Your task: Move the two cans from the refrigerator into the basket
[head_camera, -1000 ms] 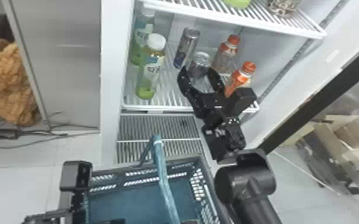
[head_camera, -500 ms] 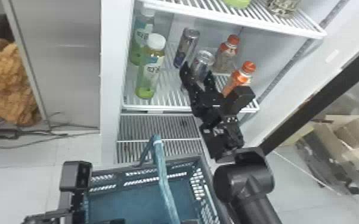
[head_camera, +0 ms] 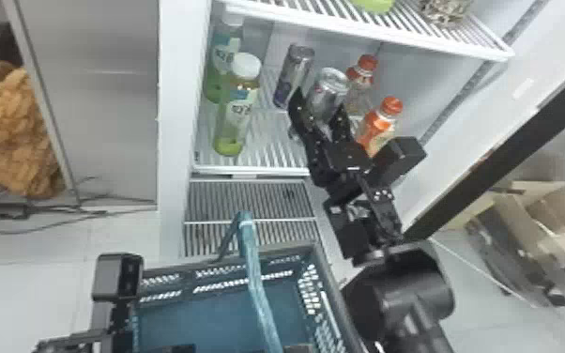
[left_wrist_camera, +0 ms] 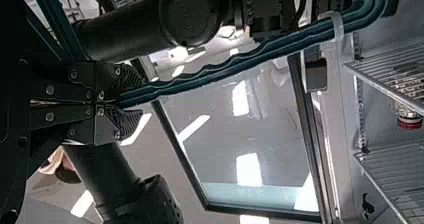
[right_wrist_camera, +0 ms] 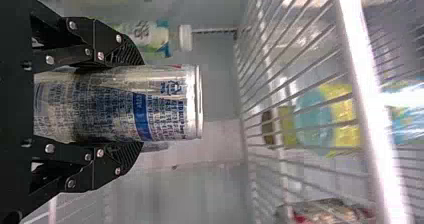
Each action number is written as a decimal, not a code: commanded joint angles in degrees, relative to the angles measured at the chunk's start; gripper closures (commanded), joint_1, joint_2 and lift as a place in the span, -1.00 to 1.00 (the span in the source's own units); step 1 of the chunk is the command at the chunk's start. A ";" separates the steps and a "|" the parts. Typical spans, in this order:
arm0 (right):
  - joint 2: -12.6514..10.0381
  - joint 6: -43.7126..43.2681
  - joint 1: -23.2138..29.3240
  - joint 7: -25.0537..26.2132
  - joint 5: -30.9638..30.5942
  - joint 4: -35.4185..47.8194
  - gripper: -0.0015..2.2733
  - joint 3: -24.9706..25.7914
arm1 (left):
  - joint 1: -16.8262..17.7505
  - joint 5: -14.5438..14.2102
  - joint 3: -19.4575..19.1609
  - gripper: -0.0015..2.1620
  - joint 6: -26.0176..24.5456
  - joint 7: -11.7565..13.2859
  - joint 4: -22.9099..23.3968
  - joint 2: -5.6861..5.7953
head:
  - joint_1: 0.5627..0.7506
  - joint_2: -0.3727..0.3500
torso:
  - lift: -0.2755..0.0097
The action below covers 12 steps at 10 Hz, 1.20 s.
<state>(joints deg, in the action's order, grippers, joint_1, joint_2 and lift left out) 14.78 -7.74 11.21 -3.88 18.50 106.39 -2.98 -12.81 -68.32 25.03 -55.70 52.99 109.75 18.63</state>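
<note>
Right claw [head_camera: 321, 104] closed in on near can [head_camera: 331, 89] since earlier head frames. Head view: I pinch it by orange-cap bottle [head_camera: 377, 124]; other can [head_camera: 294, 70] on shelf [head_camera: 248, 170], next job. Lift clear of shelf edge before swinging to basket [head_camera: 211, 324]. Left wrist view: left claw [left_wrist_camera: 135, 98] is shut on nothing; keep steady. Right wrist view: fingers flank can sides; even squeeze, avoid denting.

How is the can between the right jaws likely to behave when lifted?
The can is probably stiff: its metal wall looks undented between the jaws. Its smooth, rounded side could slip or turn there. Laid down, that cylinder would likely roll.
</note>
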 commanded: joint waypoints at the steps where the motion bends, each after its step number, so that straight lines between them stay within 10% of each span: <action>1: 0.16 1.68 3.27 -0.25 -0.68 5.47 -0.33 1.50 | -0.12 -0.23 -0.12 0.08 -0.12 0.00 0.00 0.00 | 0.41 -0.94 | -1.00; 12: 0.34 17.43 25.07 -0.60 2.07 35.85 -0.33 7.33 | -0.12 -0.57 -0.23 0.08 0.16 0.00 0.00 0.27 | 0.41 -0.94 | -1.00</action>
<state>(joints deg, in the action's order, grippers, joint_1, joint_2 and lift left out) 15.13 8.30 35.30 -4.49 20.46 140.65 3.91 -12.93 -68.86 24.79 -55.54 52.99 109.75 18.88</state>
